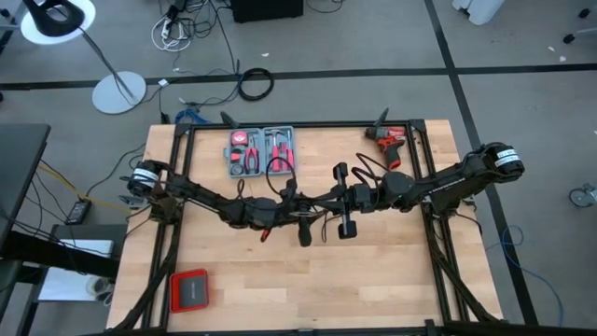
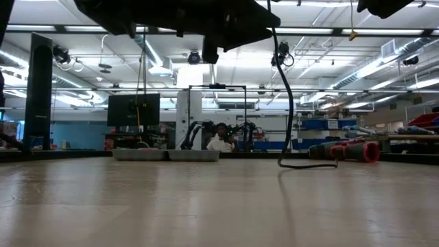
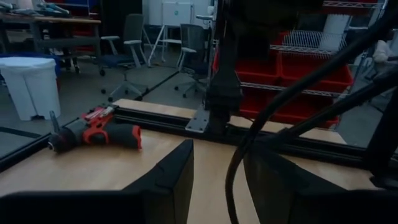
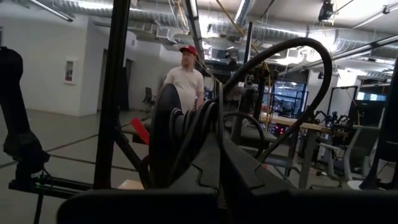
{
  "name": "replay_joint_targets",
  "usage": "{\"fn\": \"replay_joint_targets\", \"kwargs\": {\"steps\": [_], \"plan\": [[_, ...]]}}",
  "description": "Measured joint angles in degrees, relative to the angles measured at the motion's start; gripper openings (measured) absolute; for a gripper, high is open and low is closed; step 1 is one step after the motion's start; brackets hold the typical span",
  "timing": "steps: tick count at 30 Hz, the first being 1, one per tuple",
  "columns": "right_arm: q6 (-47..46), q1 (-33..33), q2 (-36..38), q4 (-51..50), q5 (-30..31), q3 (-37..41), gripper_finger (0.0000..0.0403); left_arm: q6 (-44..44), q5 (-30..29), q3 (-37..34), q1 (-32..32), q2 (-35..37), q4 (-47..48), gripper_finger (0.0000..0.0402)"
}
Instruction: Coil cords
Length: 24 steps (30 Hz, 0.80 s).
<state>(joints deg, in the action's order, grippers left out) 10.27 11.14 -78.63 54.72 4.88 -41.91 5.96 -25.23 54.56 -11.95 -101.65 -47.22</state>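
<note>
While open, the tool case point(image 1: 261, 150) holds pliers point(image 1: 250, 159).

Two dark jointed arms w/ black wiring strung along the links; white-banded shoulder joints point(image 1: 505, 157); small red tab point(image 1: 264, 234) seen near left wrist.

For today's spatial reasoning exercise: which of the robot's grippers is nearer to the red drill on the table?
The left gripper is nearer: the red drill lies beyond it toward the table's far right corner. The right gripper sits farther away, higher above the table.
</note>
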Motion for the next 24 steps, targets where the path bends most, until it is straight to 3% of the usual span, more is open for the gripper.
{"fn": "replay_joint_targets", "kwargs": {"steps": [3,6,8,17,24], "plan": [[0.0,0.0,0.0,0.0,0.0,0.0,0.0001,0.0,0.0,0.2,0.0,0.0,0.2,0.0117],[-0.1,0.0,0.0,0.0,0.0,0.0,0.0001,0.0,1.0,0.2,0.0,0.0,1.1,0.0041],[-0.1,0.0,0.0,0.1,0.0,0.0,0.0001,0.0,2.1,0.2,0.0,0.0,0.8,0.0015],[0.0,0.0,0.0,-0.5,0.2,0.0,0.0001,-1.2,2.1,0.2,-0.4,1.0,3.2,0.0002],[1.6,1.9,3.5,-7.1,3.4,0.0,0.0001,-2.7,1.6,0.1,-2.2,7.9,16.5,0.0001]]}}
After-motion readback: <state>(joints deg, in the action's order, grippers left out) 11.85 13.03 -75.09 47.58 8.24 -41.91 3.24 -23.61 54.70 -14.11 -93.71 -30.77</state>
